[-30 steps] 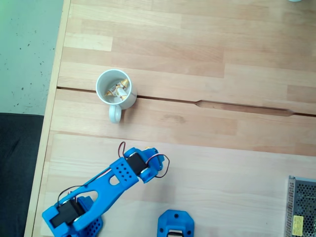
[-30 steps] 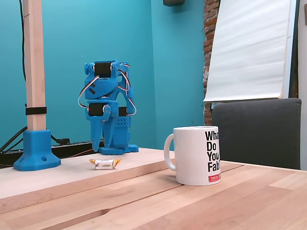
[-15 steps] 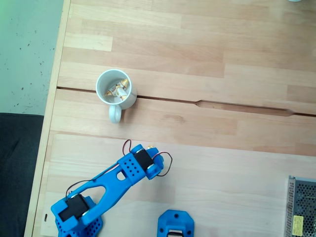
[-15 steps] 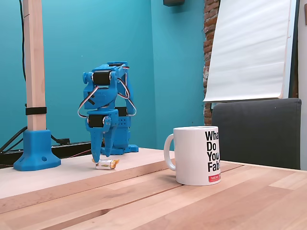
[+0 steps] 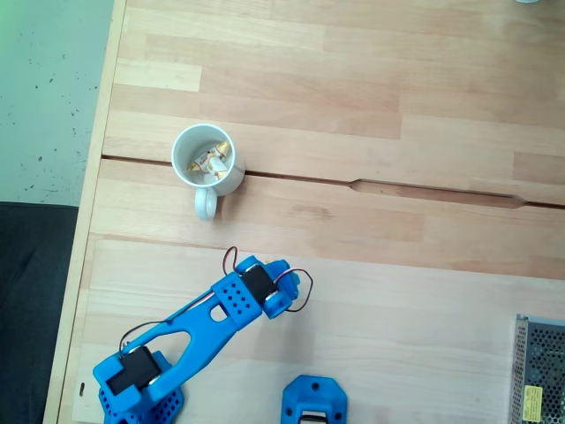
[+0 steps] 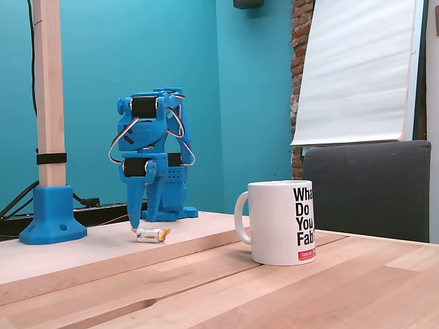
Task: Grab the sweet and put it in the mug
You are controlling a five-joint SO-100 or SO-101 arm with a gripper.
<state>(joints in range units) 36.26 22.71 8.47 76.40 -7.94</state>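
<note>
Wooden planks form the table (image 5: 371,79); a dark routed groove crosses it in the top-down fixed view, running from the mug toward 3 o'clock. The mug (image 5: 207,159) stands at about 11 o'clock from the arm head, handle pointing to 6 o'clock, with several wrapped candies (image 5: 210,162) heaped inside. In the side fixed view the mug (image 6: 282,222) is white with black lettering and stands well apart from the arm, with bare wood between them. A blue stand base (image 6: 53,214) carries a wooden post at the 9 o'clock side of that view; a metal mesh box (image 5: 540,371) sits at 4 o'clock in the top-down view.

The sweet (image 6: 152,234) lies flat on the raised board, white with golden ends. The gripper (image 6: 139,225) points straight down, one finger tip at the sweet's 9 o'clock end, touching or just beside it. How far the jaws are parted cannot be told. From above the arm head covers the sweet. Nothing is lifted.
</note>
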